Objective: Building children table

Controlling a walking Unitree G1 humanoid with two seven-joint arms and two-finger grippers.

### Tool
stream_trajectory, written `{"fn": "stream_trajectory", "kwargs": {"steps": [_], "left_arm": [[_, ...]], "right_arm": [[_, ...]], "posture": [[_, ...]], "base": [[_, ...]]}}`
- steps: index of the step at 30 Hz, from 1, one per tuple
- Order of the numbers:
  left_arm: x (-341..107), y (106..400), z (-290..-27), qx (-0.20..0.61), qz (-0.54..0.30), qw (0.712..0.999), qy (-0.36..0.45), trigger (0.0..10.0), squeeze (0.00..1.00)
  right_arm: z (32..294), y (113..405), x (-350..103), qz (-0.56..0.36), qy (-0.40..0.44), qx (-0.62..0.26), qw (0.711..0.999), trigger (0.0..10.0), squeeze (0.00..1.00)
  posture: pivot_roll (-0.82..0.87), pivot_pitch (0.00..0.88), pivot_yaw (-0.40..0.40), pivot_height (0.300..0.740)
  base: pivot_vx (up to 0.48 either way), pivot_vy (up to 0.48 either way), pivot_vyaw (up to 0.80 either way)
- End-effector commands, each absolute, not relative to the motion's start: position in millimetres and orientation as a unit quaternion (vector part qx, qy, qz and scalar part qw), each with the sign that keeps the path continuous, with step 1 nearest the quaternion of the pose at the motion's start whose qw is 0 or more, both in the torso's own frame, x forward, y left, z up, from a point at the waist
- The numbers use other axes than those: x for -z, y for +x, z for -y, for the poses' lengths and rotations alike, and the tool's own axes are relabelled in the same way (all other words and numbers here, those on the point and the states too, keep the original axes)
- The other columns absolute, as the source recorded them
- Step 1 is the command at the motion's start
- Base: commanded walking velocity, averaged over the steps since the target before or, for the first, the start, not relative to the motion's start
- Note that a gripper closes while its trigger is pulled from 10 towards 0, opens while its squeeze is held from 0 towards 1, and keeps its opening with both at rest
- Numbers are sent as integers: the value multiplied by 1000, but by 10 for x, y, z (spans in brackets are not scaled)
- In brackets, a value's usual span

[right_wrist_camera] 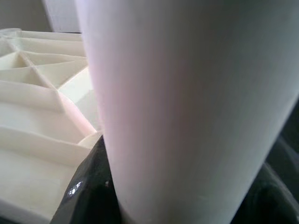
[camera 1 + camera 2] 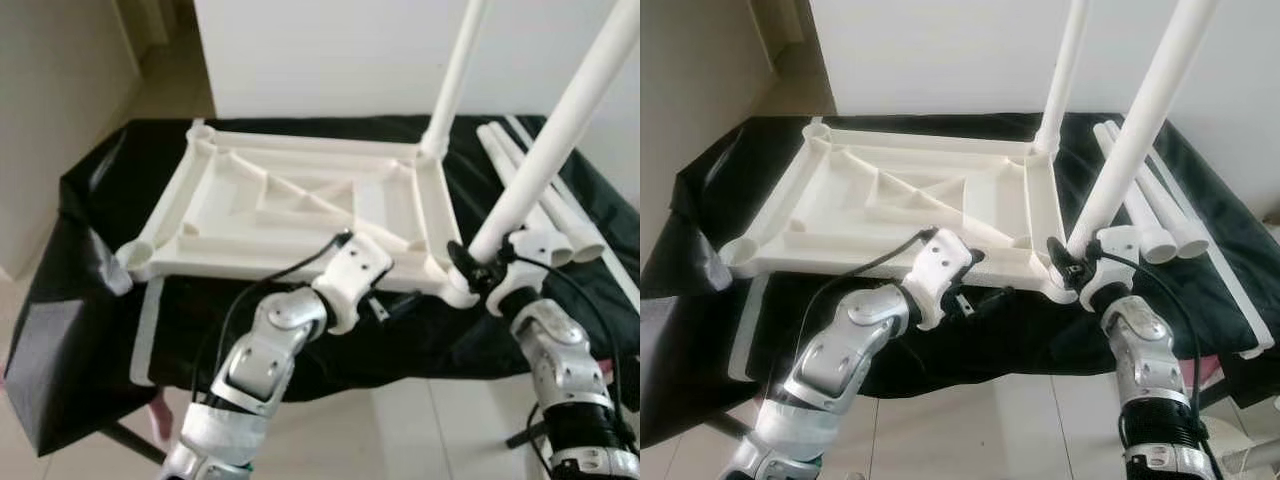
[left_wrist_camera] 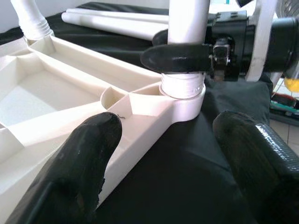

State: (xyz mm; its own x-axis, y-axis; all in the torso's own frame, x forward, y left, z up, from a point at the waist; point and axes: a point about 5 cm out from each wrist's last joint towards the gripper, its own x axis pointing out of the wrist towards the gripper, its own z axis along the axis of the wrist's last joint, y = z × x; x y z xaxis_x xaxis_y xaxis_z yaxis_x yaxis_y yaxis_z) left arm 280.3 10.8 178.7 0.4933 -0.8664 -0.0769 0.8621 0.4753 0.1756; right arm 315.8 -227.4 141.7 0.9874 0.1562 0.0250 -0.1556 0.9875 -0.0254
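I'm seeing one white tabletop frame (image 2: 300, 215) lying upside down on the black-draped table (image 2: 90, 270), two legs standing in its sockets, and two spare legs (image 2: 545, 215) lying to the right. My left hand (image 3: 163, 154) is hovering, fingers spread, at the frame's near edge. My right hand (image 2: 478, 268) is clamping the near-right leg (image 2: 555, 130) just above its socket.

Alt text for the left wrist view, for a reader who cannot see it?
The right gripper clamps a white table leg standing in the corner socket of the upturned white tabletop. The left gripper's black fingers, open, frame the foreground over black cloth.
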Motion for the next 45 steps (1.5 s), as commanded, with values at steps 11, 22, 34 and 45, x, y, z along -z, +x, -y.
{"fn": "stream_trajectory", "kwargs": {"steps": [11,22,34,45], "left_arm": [[-1820,2926,-205,432,21,898,82,10000,0],[-1836,2931,-250,428,21,900,80,10000,0],[-1876,2942,-289,419,25,905,76,10000,0],[-1881,2963,-341,414,28,907,79,10000,0]], "right_arm": [[2052,3020,-1200,-33,49,151,987,10000,0],[1840,2988,-1239,-20,85,203,975,10000,0],[1767,2987,-1345,-5,93,186,978,10000,227],[1791,2928,-1490,43,74,135,987,10000,1000]], "posture": [[-115,60,-15,740],[-101,60,0,740],[-90,56,3,740],[-91,51,7,740]], "base": [[0,0,0],[0,0,0],[0,0,0],[0,0,0]]}}
